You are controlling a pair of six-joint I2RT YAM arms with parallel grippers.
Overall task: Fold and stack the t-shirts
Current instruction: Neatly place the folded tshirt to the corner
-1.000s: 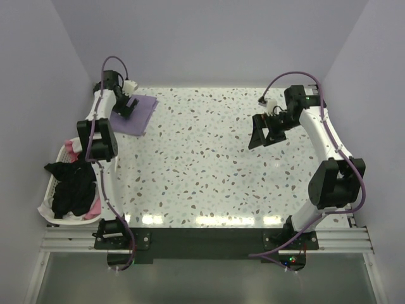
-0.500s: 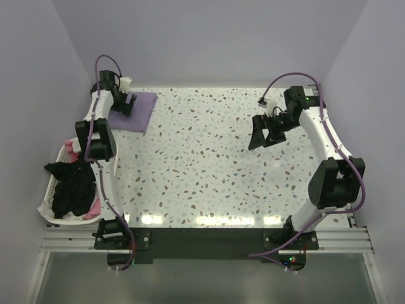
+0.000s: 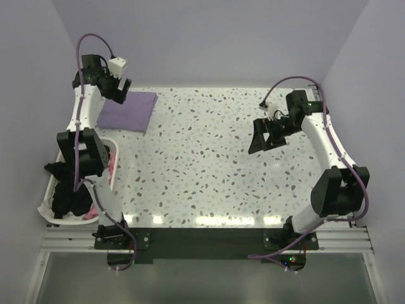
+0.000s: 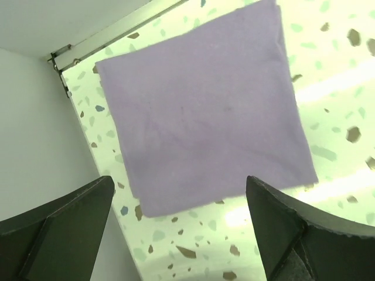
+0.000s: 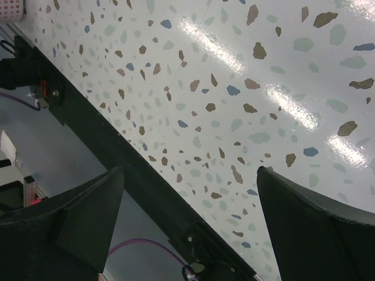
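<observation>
— Left fingers (image 4: 58,222) are hanging wide and empty above the folded purple shirt (image 4: 205,111), lying in the worktop's (image 3: 209,158) far left corner; right fingers (image 5: 316,228) are gaping wide too, holding nothing.
— So next is probably fetching the black shirt (image 3: 69,187) from the basket (image 3: 45,212).

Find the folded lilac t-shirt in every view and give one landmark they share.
Top external: the lilac t-shirt lies folded in the upper left of the picture.
Left wrist: it fills the middle of the picture.
Right wrist: not in it.
Shared landmark: the speckled tabletop, seen in all three views.
</observation>
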